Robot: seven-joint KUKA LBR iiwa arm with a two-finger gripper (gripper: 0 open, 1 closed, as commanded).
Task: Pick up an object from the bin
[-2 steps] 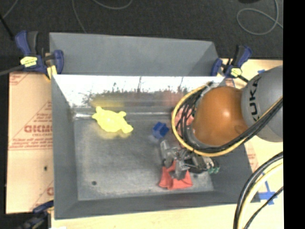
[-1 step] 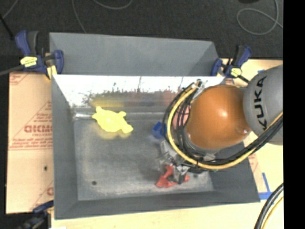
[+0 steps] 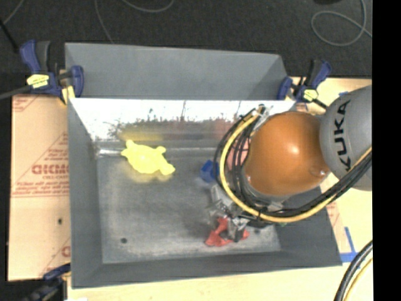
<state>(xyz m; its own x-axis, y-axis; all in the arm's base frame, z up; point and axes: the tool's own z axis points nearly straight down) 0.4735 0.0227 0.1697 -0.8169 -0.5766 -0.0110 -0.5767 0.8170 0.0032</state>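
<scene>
While the gripper (image 3: 230, 223) sat over the small red piece (image 3: 216, 238) low in the bin (image 3: 150, 221), I couldn't tell its jaws' state; the piece seemed light, rigid, best pinched mid-body.

A robotics lab: a KUKA-branded arm (image 3: 346, 137) with looped cables (image 3: 227, 152) reaches into a grey metal bin (image 3: 175, 74) on a light tan surface (image 3: 219, 24).

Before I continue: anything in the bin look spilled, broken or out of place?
Nothing stands out. A yellow toy lies back left, a blue piece sits partly behind the arm, a red piece lies by the gripper, all inside the bin.
</scene>
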